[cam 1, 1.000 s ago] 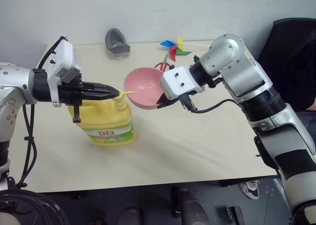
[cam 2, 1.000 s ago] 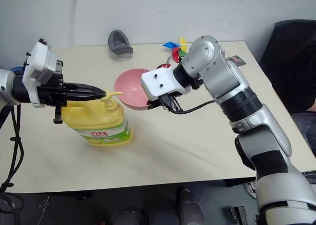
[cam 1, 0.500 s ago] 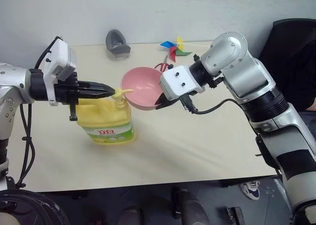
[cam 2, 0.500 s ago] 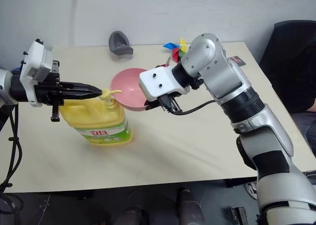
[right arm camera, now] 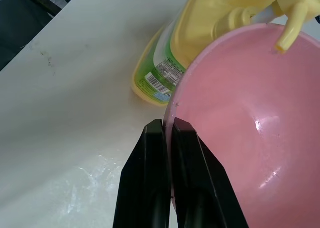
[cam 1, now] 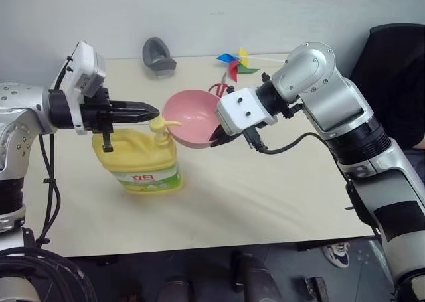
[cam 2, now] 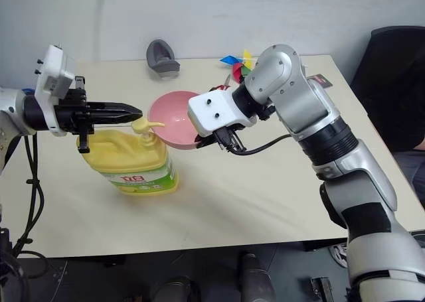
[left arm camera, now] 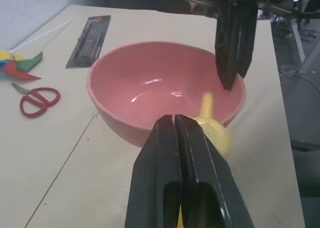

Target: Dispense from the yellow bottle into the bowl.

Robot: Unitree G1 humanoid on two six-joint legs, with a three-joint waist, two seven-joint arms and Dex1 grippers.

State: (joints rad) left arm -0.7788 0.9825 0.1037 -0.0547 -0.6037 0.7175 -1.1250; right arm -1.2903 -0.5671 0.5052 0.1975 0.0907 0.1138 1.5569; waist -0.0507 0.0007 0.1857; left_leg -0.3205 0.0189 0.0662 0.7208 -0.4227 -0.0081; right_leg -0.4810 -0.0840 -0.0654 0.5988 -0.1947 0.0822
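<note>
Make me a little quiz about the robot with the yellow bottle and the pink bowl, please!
1. True or false: the right gripper pinches the rim of the bowl.
2. Where does the yellow bottle stand: A) on the table, B) in the air, C) inside the bowl?
3. Fill in: the shut left gripper hovers just above the bottle's yellow ____.

Key
1. True: its fingers close on the pink rim and hold the bowl tilted beside the nozzle.
2. A.
3. Pump; its spout reaches over the bowl.
</note>
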